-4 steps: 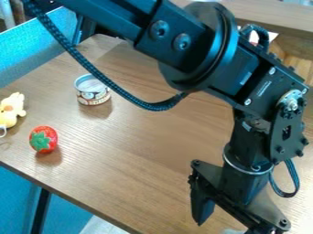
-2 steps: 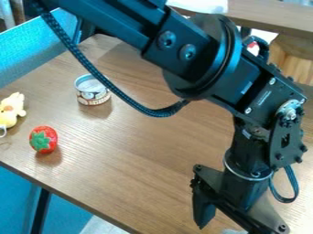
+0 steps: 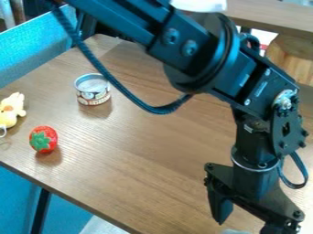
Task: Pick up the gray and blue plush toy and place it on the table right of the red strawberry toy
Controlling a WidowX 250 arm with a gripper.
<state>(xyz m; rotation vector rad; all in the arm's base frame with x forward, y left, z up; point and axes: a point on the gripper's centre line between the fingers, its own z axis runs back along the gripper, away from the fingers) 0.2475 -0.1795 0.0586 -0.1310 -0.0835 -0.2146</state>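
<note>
The black gripper (image 3: 249, 223) hangs at the lower right over the wooden table, its fingers spread wide apart. A pale grey thing (image 3: 233, 231), mostly cut off by the bottom edge, shows between them; whether they touch it I cannot tell. Far to the gripper's left, a red strawberry with a green top (image 3: 43, 139) lies on the table. Behind it stands a small round can (image 3: 92, 89) with a printed side. A yellow plush toy (image 3: 11, 109) sits at the left edge, near the strawberry.
The wooden table (image 3: 131, 157) has its front edge running from the left down to the bottom. A blue surface (image 3: 36, 57) lies beyond its left side. At the top are a white object (image 3: 198, 4) and a raised wooden ledge (image 3: 269, 20).
The gripper has shifted to the right, still spread. The upper arm has swung a little right, uncovering the white object at the top. The strawberry, can and toy have stayed put.
</note>
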